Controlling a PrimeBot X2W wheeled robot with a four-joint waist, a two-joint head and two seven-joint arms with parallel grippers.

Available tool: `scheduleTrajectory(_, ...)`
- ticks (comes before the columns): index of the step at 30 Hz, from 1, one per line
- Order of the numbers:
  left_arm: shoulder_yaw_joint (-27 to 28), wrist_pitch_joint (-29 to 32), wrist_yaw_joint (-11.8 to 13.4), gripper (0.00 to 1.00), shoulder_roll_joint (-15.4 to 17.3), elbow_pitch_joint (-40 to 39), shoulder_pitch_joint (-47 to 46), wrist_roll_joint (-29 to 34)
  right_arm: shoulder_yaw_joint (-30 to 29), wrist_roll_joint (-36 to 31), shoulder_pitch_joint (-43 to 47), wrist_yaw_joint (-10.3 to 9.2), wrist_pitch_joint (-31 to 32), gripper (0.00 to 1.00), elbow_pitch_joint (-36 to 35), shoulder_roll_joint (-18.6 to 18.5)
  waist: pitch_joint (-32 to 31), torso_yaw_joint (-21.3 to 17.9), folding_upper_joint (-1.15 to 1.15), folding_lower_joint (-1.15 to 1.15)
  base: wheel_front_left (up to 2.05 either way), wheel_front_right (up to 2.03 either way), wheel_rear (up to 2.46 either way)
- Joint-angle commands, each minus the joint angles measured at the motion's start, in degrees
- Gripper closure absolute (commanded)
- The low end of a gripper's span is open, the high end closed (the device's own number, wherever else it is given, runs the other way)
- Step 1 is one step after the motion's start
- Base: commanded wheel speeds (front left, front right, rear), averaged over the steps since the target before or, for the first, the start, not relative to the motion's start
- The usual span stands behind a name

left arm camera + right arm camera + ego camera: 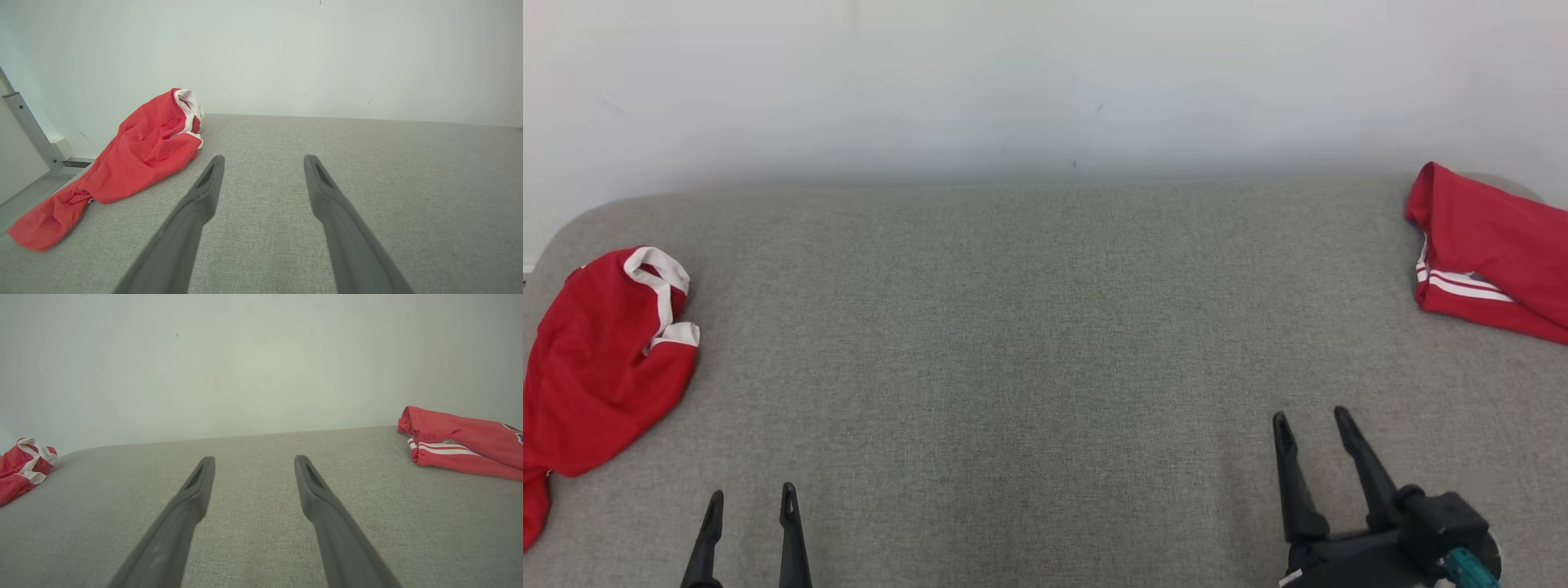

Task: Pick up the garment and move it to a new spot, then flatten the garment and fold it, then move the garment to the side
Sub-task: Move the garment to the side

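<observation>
We are holding our left gripper (752,492) low at the near edge of the grey fabric-covered counter (1045,327), its two dark fingers standing wide apart and gripping nothing. The crumpled red garment (600,367), with white trim at its opening, is lying at the counter's left side, to the left of that gripper and a little farther from us, well apart from its fingers; its lower end is reaching the counter's left edge. Our right gripper (1312,415) is hovering at the near right, fingers likewise spread wide and empty, leaning slightly leftward. A folded red garment (1494,245) with white stripes is resting at the far right corner, beyond and to the right of the right gripper, well apart from it. A pale wall (1045,82) is rising behind the counter.
</observation>
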Motion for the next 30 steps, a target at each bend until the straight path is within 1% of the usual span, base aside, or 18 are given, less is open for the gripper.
scheduleTrajectory(1, -0.16, -0.17, 0.23, 0.0, -0.06, 0.53, 0.1, -0.04, 0.14, -0.27, 1.26, -0.15, 0.01, 0.0, 0.28, 0.68, -0.4, 0.23, 0.01, 0.01, 0.0, 0.0, 0.0)
scheduleTrajectory(3, -0.31, -0.17, 0.32, 0.0, -0.06, 1.17, 0.1, -0.02, -0.16, -0.37, 1.88, -0.15, 0.01, 0.0, 0.36, 1.3, -0.53, 0.37, 0.01, 0.01, 0.0, 0.0, 0.0)
scheduleTrajectory(7, -0.53, -0.17, 0.2, 0.0, -0.06, 2.32, 0.12, 0.78, 1.58, -1.66, 2.86, -0.15, 0.01, 0.0, 1.09, 1.94, -0.55, 0.56, 0.01, 0.01, 0.0, 0.0, 0.0)
scheduleTrajectory(12, -0.65, -0.17, -0.24, 0.0, -0.06, 2.93, -0.3, 1.29, 1.53, -2.26, 3.59, -0.15, 0.01, 0.0, 1.83, 2.22, -0.62, 0.9, 0.01, 0.01, 0.0, 0.0, 0.0)
scheduleTrajectory(30, -0.44, -0.17, -0.34, 0.0, -0.07, 3.85, -0.34, 0.87, 2.12, -2.45, 4.13, -0.15, 0.01, 0.0, 2.67, 2.62, -0.96, 1.2, 0.01, 0.01, 0.0, 0.0, 0.0)
